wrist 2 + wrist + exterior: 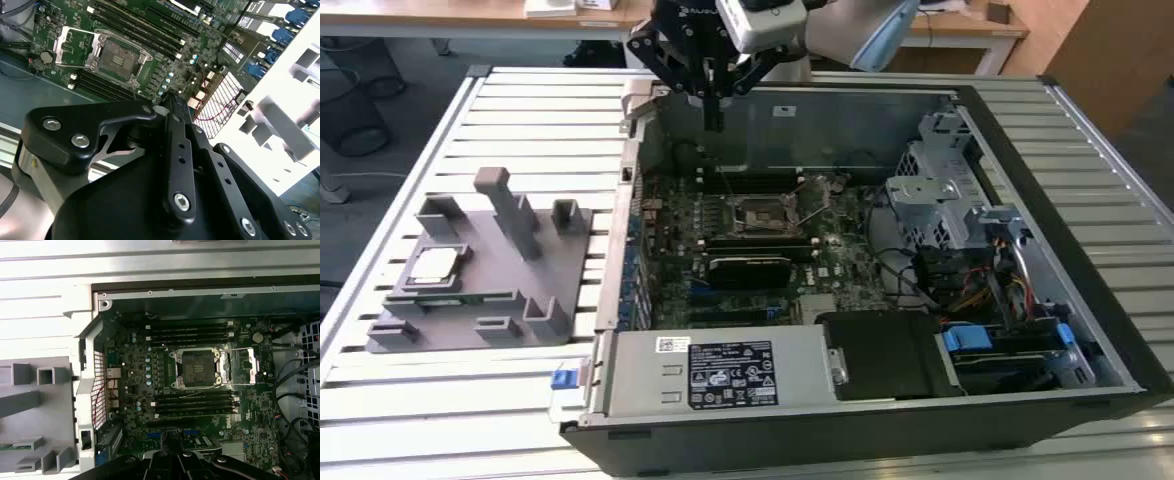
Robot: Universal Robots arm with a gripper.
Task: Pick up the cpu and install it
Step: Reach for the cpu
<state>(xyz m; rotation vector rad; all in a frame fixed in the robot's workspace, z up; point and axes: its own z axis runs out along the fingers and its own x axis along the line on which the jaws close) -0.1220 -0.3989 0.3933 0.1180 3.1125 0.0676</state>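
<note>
cpu (434, 264) flat on grey holder (520, 290), metal top up, pincer (714, 122) pressed together, empty

Arm (867, 35): one, pale grey, recorded at the top of the exterior view.
Gripper (714, 122): black, linkage-built, carried pointing straight down. Fingers (176, 131) drawn together, tips touching. Silver screws noted along the links.

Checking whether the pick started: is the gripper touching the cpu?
Apart. In the exterior view the gripper hangs over the computer case, while the cpu lies on the grey holder outside it.
</note>
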